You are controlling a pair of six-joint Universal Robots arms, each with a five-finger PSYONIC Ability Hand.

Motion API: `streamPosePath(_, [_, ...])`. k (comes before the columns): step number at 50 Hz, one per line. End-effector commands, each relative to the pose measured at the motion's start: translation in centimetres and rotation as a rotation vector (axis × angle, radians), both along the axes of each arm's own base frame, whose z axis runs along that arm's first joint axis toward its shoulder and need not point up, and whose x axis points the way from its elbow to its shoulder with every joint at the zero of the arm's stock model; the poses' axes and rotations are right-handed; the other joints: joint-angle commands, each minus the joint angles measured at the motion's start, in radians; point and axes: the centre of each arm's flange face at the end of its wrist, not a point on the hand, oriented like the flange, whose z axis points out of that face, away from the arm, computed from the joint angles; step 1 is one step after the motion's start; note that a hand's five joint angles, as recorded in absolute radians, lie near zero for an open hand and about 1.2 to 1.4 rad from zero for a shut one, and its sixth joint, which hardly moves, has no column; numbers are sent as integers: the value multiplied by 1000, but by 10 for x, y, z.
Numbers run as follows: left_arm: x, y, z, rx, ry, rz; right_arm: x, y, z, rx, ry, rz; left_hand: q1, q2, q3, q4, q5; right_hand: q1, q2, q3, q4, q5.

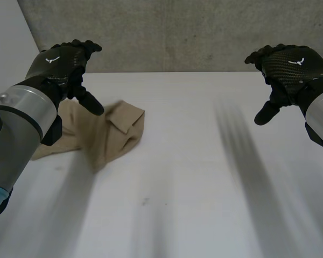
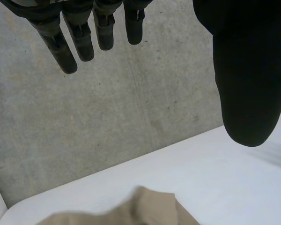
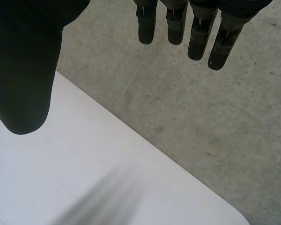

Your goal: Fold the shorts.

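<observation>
Two black robot hands hovered above the smooth white table point(image 1: 194, 161), neither touching anything. Each bore a small white emblem point(image 1: 52, 59) on its back, winglike in shape, with no lettering that could be read. The backs had a woven, carbon-fibre look with a slight sheen.

The left hand point(image 1: 62, 64) hung in the air by the tan fabric shorts point(image 1: 116, 131). In its wrist view its fingers point(image 2: 84, 42) were straight and held well away from the thumb point(image 2: 248, 70), with nothing between them. The right hand point(image 1: 290, 67) was well apart from the shorts, over bare table. It was likewise wide open and held nothing, its fingers point(image 3: 196, 37) straight.

The shorts lay in a soft, rumpled heap at the robot's left side of the table, with one flap doubled over along a rounded crease. Part of them was hidden behind the grey left arm point(image 1: 21, 118), so the waistband and legs could not be told apart. Behind the table stood a rough, mottled grey concrete wall point(image 1: 177, 32).
</observation>
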Motion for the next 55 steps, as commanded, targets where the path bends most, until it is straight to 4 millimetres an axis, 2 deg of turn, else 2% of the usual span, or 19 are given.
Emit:
streamPosePath(1, [-1, -2, 1, -17, 5, 1, 0, 1, -3, 5, 14, 4, -10, -26, -35, -32, -49, 8, -32, -22, -55, -61])
streamPosePath(7, [-2, -10, -3, -23, 5, 9, 0, 1, -5, 10, 15, 4, -7, -23, -32, -29, -46, 8, -32, -22, -55, -61])
streamPosePath(13, [5, -37, -23, -5, -66, 59, 3, 1, -10, 6, 56, 19, 10, -6, -14, -11, -28, 8, -32, -22, -55, -61])
streamPosePath(16, [5, -52, -47, 22, -187, 67, 6, 1, -14, 4, 92, 29, 31, 15, 6, 9, -8, 8, -32, -22, -55, -61])
streamPosePath(19, [8, -64, -62, 37, -270, 77, 7, 1, -18, 8, 112, 33, 37, 21, 12, 15, -2, 8, -32, -22, -55, -61])
streamPosePath(22, [21, -93, -86, 62, -360, 120, 8, 0, -24, 21, 125, 36, 45, 30, 21, 24, 7, 8, -32, -22, -55, -61])
streamPosePath(28, [27, -132, -117, 58, -384, 153, 9, -4, -34, 51, 135, 38, 116, 100, 92, 95, 78, 8, -32, -22, -55, -61])
streamPosePath(33, [28, -162, -152, 63, -392, 173, 10, -6, -36, 56, 139, 39, 253, 237, 229, 232, 215, 8, -32, -22, -55, -61])
streamPosePath(37, [25, -171, -167, 64, -430, 160, 9, -7, -36, 53, 139, 35, 523, 507, 499, 502, 485, 8, -32, -22, -55, -61])
streamPosePath(38, [23, -171, -168, 62, -439, 154, 10, -7, -37, 53, 139, 35, 582, 566, 558, 561, 544, 8, -32, -22, -55, -61])
streamPosePath(39, [18, -170, -170, 55, -454, 142, 9, -8, -37, 51, 139, 34, 853, 837, 829, 832, 815, 8, -32, -22, -55, -61])
streamPosePath(41, [12, -166, -168, 48, -458, 127, 9, -10, -37, 46, 136, 29, 1209, 1193, 1185, 1188, 1171, 8, -32, -22, -55, -61])
streamPosePath(45, [-17, -148, -154, 2, -438, 64, 8, -12, -35, 38, 135, 24, 1211, 1195, 1186, 1189, 1172, 8, -32, -22, -55, -61])
streamPosePath(46, [-30, -137, -139, -33, -421, 40, 7, -12, -34, 34, 135, 23, 1211, 1195, 1186, 1189, 1172, 8, -32, -22, -55, -61])
streamPosePath(49, [-46, -118, -111, -81, -367, 5, 7, -12, -34, 29, 141, 23, 1211, 1195, 1186, 1189, 1172, 8, -32, -22, -55, -61])
streamPosePath(51, [-62, -92, -94, -92, -292, -46, 7, -12, -32, 21, 145, 24, 1211, 1195, 1186, 1189, 1172, 8, -32, -22, -55, -61])
streamPosePath(53, [-74, -72, -90, -79, -244, -90, 7, -12, -30, 14, 146, 21, 1211, 1195, 1186, 1189, 1172, 8, -32, -22, -55, -61])
streamPosePath(54, [-87, -49, -90, -52, -203, -146, 7, -13, -30, 12, 146, 21, 1211, 1195, 1186, 1189, 1172, 8, -32, -22, -55, -61])
streamPosePath(55, [-92, -38, -93, -31, -189, -171, 7, -13, -29, 9, 145, 20, 1211, 1195, 1186, 1189, 1172, 8, -32, -22, -55, -61])
